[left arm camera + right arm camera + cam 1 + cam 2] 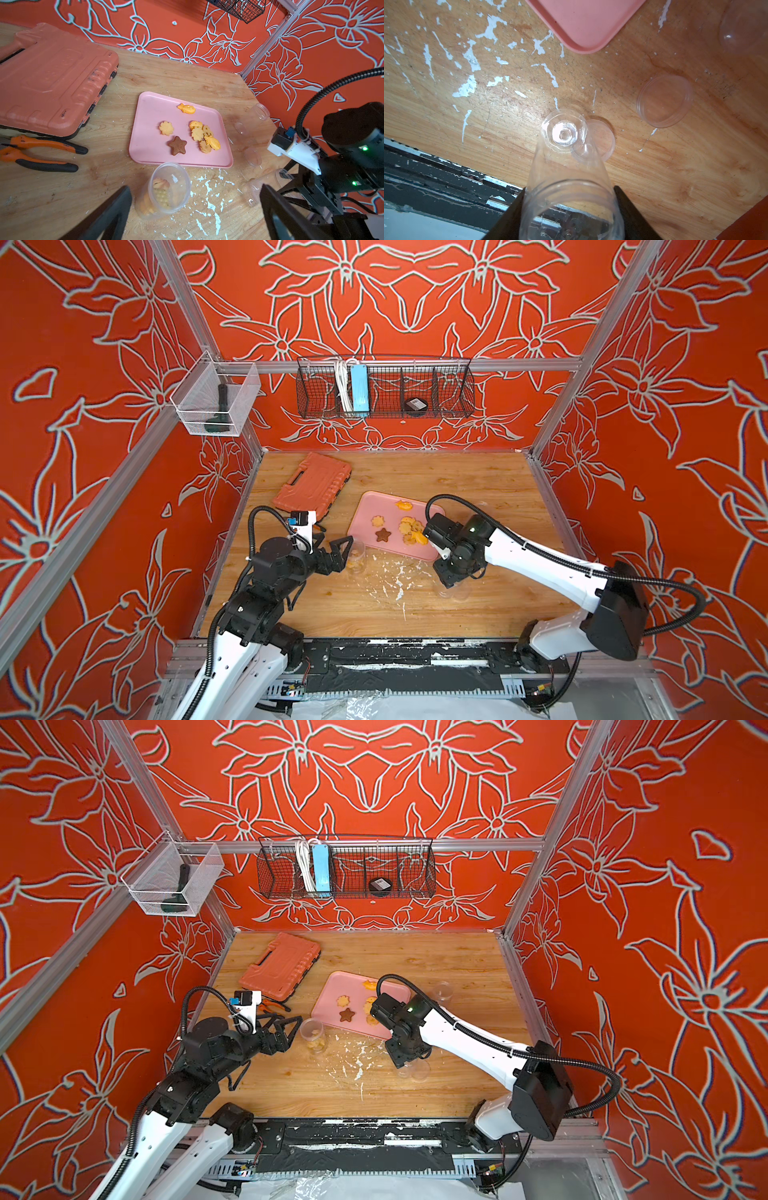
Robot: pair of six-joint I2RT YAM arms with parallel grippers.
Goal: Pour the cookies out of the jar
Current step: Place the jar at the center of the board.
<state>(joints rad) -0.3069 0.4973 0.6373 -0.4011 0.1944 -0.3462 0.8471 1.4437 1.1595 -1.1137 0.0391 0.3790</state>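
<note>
I judge the pour partly done. Eight of the cookies lie on the pink tray: two orange fish, one dark brown star, one flower on its own and four more in a loose cluster with one of the fish. The rest sit in the jar, which stands upright and lidless on the table just beside the tray's near edge. I see at least three through its wall but cannot count them exactly. That jar is what is left to empty. My left gripper is spread wide with nothing in it, both fingers well above and short of the jar, so I read it as lined up for a grasp. My right gripper is clamped around an empty jar near its open mouth. The base points down toward the table, over a clear lid; I cannot tell if they touch. I count three clear jars in all, the third standing empty and upright past the tray's right side. There are two loose lids, the second lying well apart.
</note>
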